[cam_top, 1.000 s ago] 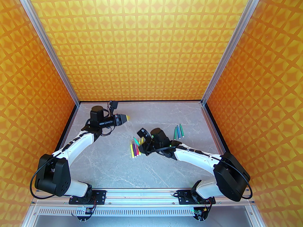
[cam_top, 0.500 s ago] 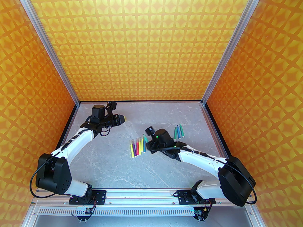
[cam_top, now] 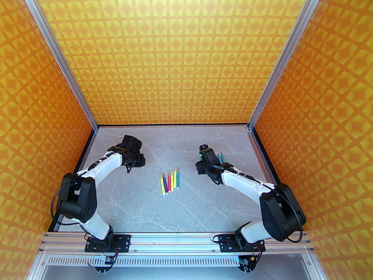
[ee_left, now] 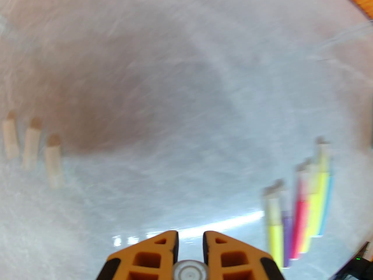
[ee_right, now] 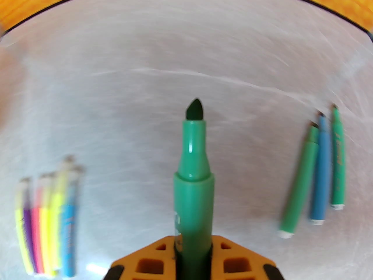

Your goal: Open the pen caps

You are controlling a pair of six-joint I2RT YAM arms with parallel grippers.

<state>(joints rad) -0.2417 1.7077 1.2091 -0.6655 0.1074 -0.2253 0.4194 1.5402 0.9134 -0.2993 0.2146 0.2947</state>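
Three small, clear, tube-shaped plastic pen caps (ee_left: pixel 30 143) lie loose on the table, side by side and parallel, not touching; seen at the left of the left wrist view, blurred.

More clear caps (cam_top: pixel 175 169) sit fitted on the far ends of a row of short, thin bright-barrelled marker pens (cam_top: pixel 169 182) at mid-table: yellow, purple, pink, two more yellowish ones, blue. Barrels packed close, white plugs toward the arm bases.

One green plastic marker pen (ee_right: pixel 193 171), uncapped, dark pointed tip bare, juts forward from the right gripper (ee_right: pixel 193 243); jaws clenched on its barrel. Held above the table, right of the row.

Just right of it in the right wrist view, a trio of capless pens (ee_right: pixel 320 171), green, blue, green, lies on the surface, tips pointing away and plugs toward the camera.

Left gripper (ee_left: pixel 190 235): orange fingers drawn together, a clear pen cap between them. It hangs over the far left of the grey marbled table (cam_top: pixel 145 208), well apart from the row.
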